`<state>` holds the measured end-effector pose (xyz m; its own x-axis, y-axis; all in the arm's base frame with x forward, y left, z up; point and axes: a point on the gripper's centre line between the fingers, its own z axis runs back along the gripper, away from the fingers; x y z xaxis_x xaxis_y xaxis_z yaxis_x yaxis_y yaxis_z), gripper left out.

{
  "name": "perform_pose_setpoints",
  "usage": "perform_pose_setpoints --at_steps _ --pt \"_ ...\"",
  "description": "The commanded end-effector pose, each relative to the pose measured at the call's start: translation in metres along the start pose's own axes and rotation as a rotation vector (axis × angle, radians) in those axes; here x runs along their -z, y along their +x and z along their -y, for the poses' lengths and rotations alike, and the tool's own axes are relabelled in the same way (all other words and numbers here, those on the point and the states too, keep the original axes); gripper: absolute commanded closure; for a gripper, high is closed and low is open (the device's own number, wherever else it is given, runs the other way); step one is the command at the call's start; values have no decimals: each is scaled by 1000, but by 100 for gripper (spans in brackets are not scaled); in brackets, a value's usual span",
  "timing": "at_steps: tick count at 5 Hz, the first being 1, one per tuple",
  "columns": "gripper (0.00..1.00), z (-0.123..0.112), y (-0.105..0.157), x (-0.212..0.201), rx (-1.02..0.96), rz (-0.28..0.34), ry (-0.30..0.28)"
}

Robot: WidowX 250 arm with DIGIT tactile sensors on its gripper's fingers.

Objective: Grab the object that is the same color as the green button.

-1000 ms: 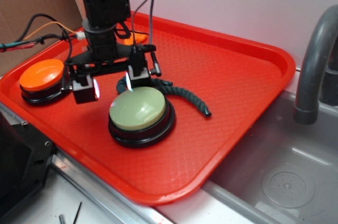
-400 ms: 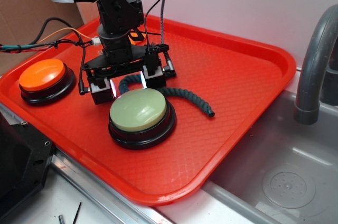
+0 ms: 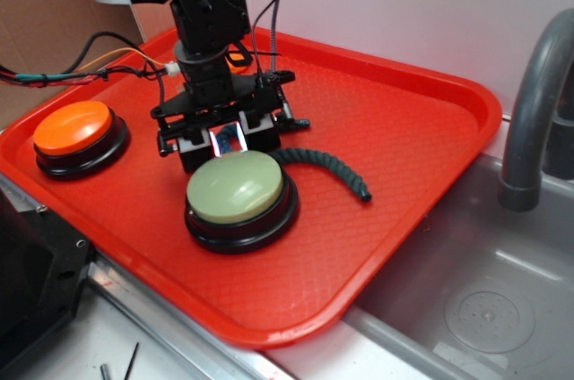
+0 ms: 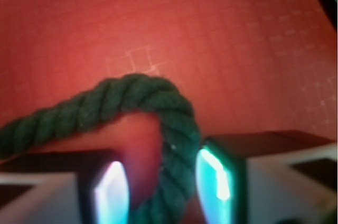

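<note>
The dark green twisted rope piece [image 3: 334, 166] lies on the red tray [image 3: 421, 120], curving from behind the pale green button [image 3: 235, 185] out to the right. My gripper [image 3: 226, 140] is down at the rope's left end, just behind the button. In the wrist view the rope [image 4: 132, 94] bends into a loop and runs down between my gripper's [image 4: 163, 184] lit pads. It lies against the right pad [image 4: 214, 176], with a gap to the left pad [image 4: 112, 192]. The jaws stand narrow but are not closed on it.
An orange button [image 3: 73, 125] on a black base sits at the tray's left. A small orange piece [image 3: 239, 60] shows behind the arm. A grey faucet [image 3: 531, 102] and sink [image 3: 489, 304] are to the right of the tray. Cables hang at the far left.
The gripper has moved right and back along the rope's left end, and its fingers have narrowed from wide apart to about half open around the rope. The rope's right end has shifted slightly right.
</note>
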<state>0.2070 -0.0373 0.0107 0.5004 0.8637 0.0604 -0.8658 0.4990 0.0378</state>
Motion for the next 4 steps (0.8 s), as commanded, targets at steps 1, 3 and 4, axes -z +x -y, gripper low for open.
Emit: perform_pose_setpoints --at_steps 1,3,4 --pt "100 -9 6 -9 -12 0 53" --pt "100 -14 31 -77 120 -96 57" --pt "100 -22 40 -112 234 -131 40"
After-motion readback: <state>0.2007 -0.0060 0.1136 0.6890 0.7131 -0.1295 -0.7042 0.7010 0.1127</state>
